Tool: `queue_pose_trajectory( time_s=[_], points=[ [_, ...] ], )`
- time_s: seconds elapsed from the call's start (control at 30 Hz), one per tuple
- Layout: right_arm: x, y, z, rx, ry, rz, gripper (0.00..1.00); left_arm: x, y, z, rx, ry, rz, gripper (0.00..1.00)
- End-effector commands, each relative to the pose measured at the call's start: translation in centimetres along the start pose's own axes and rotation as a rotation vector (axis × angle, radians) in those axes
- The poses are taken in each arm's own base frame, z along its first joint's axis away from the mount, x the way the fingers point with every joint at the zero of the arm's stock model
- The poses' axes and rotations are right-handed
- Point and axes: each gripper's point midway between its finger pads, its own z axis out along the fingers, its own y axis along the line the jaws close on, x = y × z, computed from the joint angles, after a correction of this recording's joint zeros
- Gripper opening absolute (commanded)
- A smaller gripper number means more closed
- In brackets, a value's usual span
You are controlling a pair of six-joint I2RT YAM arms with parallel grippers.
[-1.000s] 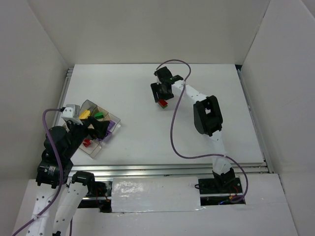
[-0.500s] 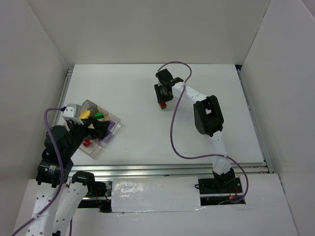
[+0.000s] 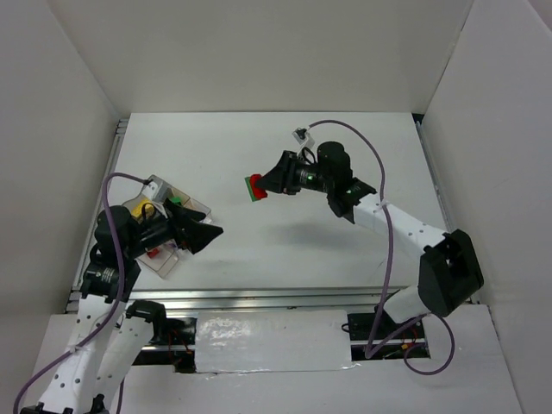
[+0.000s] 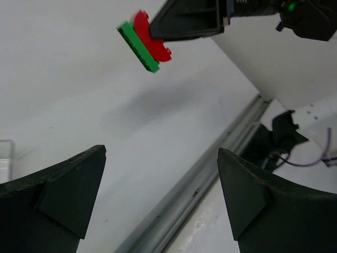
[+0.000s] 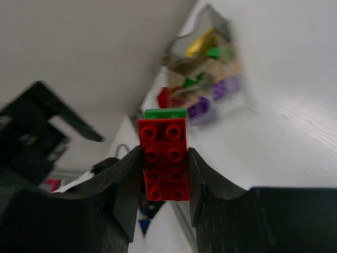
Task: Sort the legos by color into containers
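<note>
Starting nearest you, your left gripper (image 4: 161, 153) hangs at the right edge of the clear tray (image 3: 200, 205), fingers spread wide with nothing between them. Loose legos (image 3: 153, 253) in yellow, green, purple and red lie in the tray; their exact compartments are hard to make out. Farther out, above the middle of the table (image 3: 259, 259), your right gripper (image 3: 267, 181) is clamped on a red brick (image 5: 164, 158) with a green brick (image 5: 165, 113) stuck to it, both raised off the surface.
</note>
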Motion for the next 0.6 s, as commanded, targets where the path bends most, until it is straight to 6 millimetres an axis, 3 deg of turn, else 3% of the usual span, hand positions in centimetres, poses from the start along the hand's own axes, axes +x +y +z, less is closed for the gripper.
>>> queue_pose_trajectory(
  time_s=[0.0,0.2,0.4,0.57],
  points=[
    [-0.2,8.5,-1.4,-0.325,-0.032,0.023,0.00,-0.6,-5.0,-0.7,0.279,-0.021,0.033,1.00],
    [0.2,15.5,-5.7,-0.562,-0.075,-0.025,0.00,-1.3,-7.3,-1.9,0.366,-0.026,0.049,1.00],
    [1.9,18.7,-7.7,-0.706,-0.058,-0.113,0.00,-1.7,-9.2,-3.0,0.449,-0.055,0.074,0.99],
    [3.6,20.4,-7.6,-0.779,-0.020,-0.110,0.00,-1.6,-9.8,-3.4,0.486,-0.083,0.076,0.99]
  ],
)
